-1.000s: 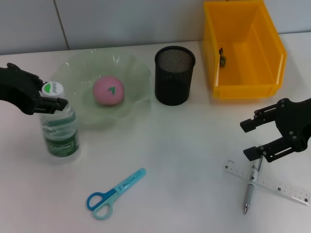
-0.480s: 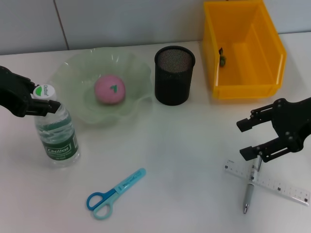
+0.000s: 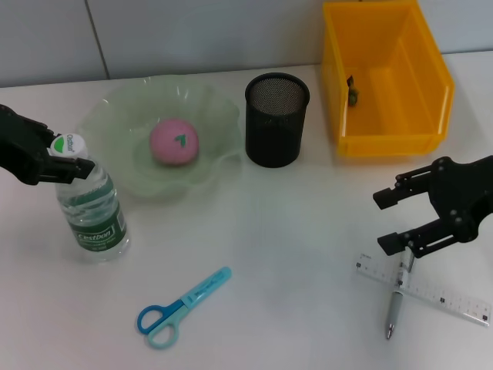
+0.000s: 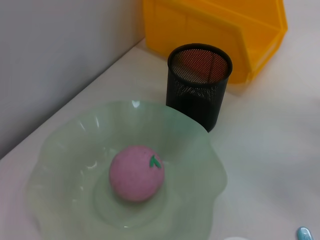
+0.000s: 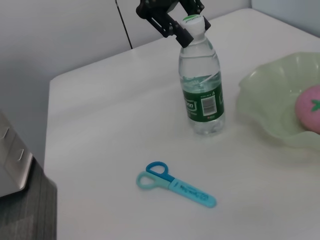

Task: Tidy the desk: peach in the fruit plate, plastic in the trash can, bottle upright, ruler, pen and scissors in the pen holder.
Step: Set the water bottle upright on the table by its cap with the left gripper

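Observation:
The clear water bottle [image 3: 91, 210] with a green label stands upright on the white desk, left of the fruit plate [image 3: 127, 116]. My left gripper [image 3: 63, 160] is shut on its neck just under the white cap, as the right wrist view also shows [image 5: 186, 26]. The pink peach [image 3: 173, 143] lies in the green plate. Blue scissors [image 3: 182, 307] lie at the front. My right gripper [image 3: 390, 219] hangs open just above the pen [image 3: 395, 299], which lies across the clear ruler [image 3: 431, 293]. The black mesh pen holder [image 3: 276, 119] stands mid-desk.
The yellow trash can [image 3: 385, 137] stands at the back right with a small dark item [image 3: 352, 94] inside. A grey wall runs behind the desk. The left wrist view shows the peach [image 4: 136, 172], plate [image 4: 200, 145] and pen holder [image 4: 199, 82].
The bottle shifted left with my left gripper and went from slightly tilted to standing straight. My right gripper drifted a little to the left over the pen.

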`<action>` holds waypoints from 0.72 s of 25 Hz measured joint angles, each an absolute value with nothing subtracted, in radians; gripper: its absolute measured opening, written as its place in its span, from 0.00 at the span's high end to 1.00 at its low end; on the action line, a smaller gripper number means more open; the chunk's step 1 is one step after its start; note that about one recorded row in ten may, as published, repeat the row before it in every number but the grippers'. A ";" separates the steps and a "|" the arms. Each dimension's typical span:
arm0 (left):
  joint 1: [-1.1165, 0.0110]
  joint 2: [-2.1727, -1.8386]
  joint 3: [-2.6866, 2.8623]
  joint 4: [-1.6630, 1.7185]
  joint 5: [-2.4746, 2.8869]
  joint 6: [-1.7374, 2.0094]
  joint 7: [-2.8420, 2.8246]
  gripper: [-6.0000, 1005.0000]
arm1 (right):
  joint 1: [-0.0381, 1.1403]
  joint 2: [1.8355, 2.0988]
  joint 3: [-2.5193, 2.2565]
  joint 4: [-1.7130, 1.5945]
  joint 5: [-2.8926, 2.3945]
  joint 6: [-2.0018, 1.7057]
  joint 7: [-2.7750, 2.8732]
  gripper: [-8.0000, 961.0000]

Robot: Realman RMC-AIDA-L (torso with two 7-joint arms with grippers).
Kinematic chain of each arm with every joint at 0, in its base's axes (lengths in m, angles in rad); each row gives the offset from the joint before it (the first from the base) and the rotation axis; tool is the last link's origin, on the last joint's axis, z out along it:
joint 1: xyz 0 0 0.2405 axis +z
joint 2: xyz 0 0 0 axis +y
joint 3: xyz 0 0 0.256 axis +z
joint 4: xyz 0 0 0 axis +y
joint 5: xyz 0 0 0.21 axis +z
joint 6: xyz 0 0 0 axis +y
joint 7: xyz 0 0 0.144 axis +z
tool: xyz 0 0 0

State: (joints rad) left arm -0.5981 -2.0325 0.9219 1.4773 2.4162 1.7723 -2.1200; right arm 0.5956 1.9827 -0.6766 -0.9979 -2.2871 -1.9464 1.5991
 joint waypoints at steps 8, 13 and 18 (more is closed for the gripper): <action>-0.600 -2.032 0.920 1.477 2.416 1.768 -2.120 0.54 | 0.581 1.994 -0.677 -0.996 -2.251 -1.930 1.556 0.21; -0.600 -2.032 0.916 1.477 2.416 1.767 -2.120 0.54 | 0.542 1.999 -0.676 -0.997 -2.184 -1.911 1.502 0.21; -0.599 -2.036 0.912 1.476 2.416 1.764 -2.121 0.53 | 0.510 2.011 -0.675 -0.986 -2.157 -1.896 1.446 0.21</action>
State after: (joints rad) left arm -0.5990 -2.0360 0.9122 1.4759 2.4159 1.7642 -2.1208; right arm 0.5100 2.0114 -0.6751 -0.9858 -2.1570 -1.8958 1.4458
